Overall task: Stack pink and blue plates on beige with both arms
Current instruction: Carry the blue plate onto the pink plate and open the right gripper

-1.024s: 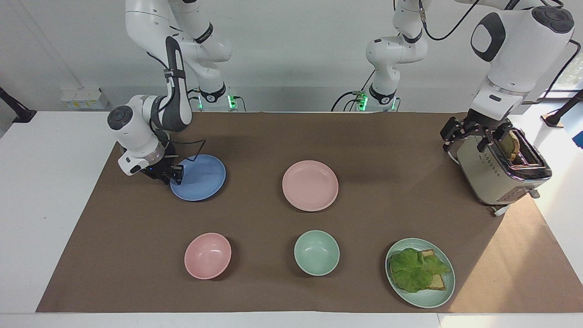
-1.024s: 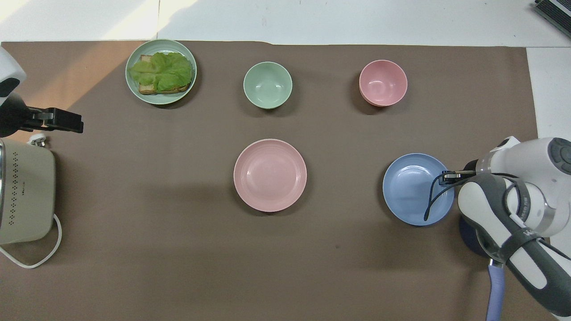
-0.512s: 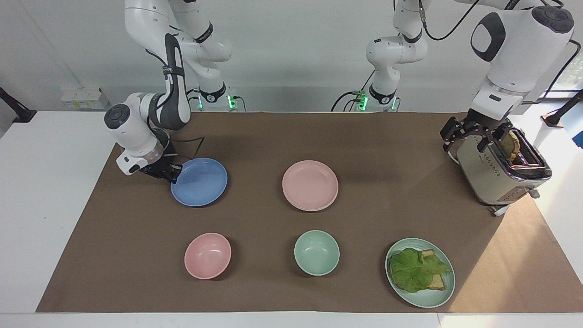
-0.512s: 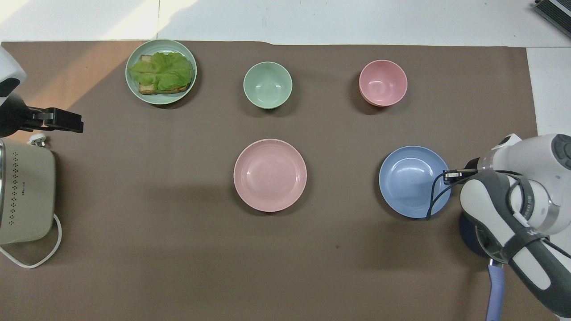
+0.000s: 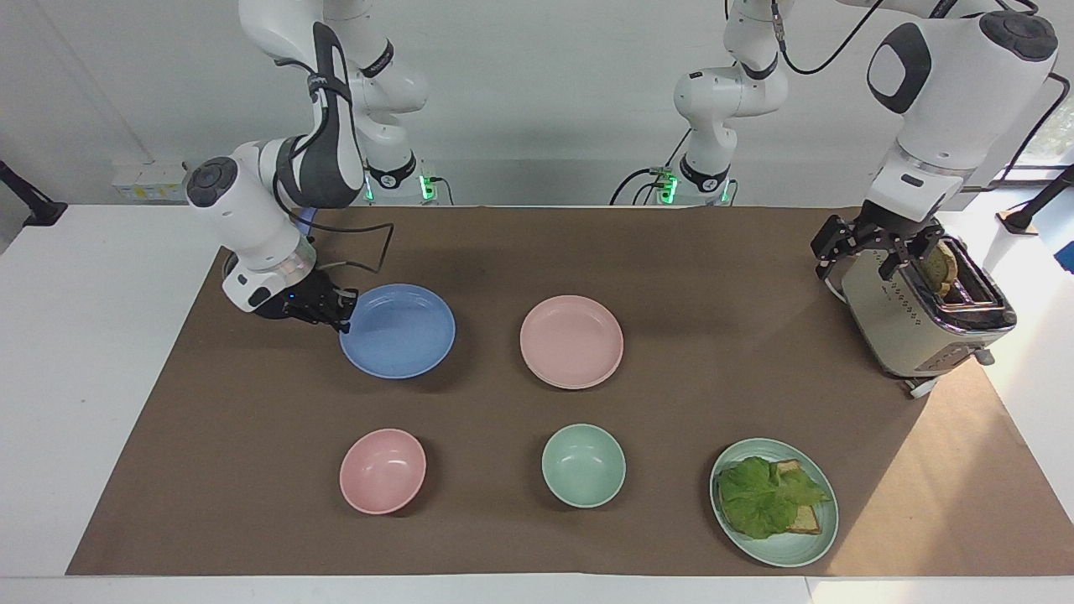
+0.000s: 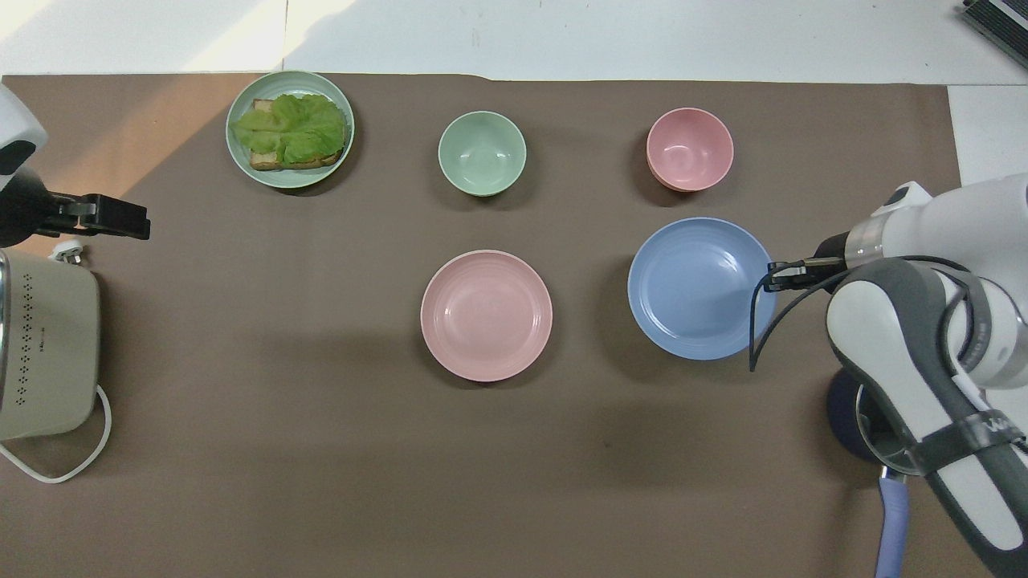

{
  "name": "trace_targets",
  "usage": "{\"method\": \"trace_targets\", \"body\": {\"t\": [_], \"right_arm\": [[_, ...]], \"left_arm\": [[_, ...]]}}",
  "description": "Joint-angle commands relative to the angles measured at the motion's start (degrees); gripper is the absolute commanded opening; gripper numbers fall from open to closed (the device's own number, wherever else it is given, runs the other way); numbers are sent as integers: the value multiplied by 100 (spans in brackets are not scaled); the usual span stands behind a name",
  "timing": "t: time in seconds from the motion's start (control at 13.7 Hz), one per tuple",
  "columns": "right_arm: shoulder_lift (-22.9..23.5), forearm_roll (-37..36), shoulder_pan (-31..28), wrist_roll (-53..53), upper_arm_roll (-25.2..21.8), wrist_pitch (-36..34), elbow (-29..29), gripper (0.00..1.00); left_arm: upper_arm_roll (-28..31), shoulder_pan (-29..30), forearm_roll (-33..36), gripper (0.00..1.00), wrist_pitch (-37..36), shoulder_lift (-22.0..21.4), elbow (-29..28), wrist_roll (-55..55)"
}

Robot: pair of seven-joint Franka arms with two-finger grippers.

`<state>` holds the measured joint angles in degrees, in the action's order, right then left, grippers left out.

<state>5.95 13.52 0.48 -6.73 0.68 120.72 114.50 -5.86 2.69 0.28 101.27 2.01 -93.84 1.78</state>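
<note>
My right gripper (image 5: 342, 307), pinched tight on the blue plate (image 5: 398, 330), has lifted it toward the pink plate (image 5: 571, 341); my left gripper (image 5: 878, 249) waits open over the toaster (image 5: 923, 323), and I see no beige plate.

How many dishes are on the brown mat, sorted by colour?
Pink: 2, a shallow round pink plate and a deeper small pink bowl
Blue: 0, the shallow round blue plate is held up off the mat
Mint green: 2, a small mint-green bowl and a mint-green plate with lettuce on bread
Total: 4
</note>
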Motion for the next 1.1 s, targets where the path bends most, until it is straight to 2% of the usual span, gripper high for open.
{"method": "trace_targets", "body": {"t": [0.0, 0.44, 0.66, 1.02], "right_arm": [[99, 177, 573, 784, 47, 126, -200, 0], [398, 186, 1892, 2604, 55, 804, -112, 0], [504, 195, 2245, 3071, 55, 996, -95, 0], [942, 273, 2535, 3476, 64, 1428, -165, 0]], "left_arm": [[-2, 3, 95, 100, -89, -25, 24, 24], [6, 3, 95, 100, -89, -25, 15, 24], [6, 3, 95, 100, -89, -25, 15, 24], [6, 3, 95, 100, -89, -25, 15, 24]]}}
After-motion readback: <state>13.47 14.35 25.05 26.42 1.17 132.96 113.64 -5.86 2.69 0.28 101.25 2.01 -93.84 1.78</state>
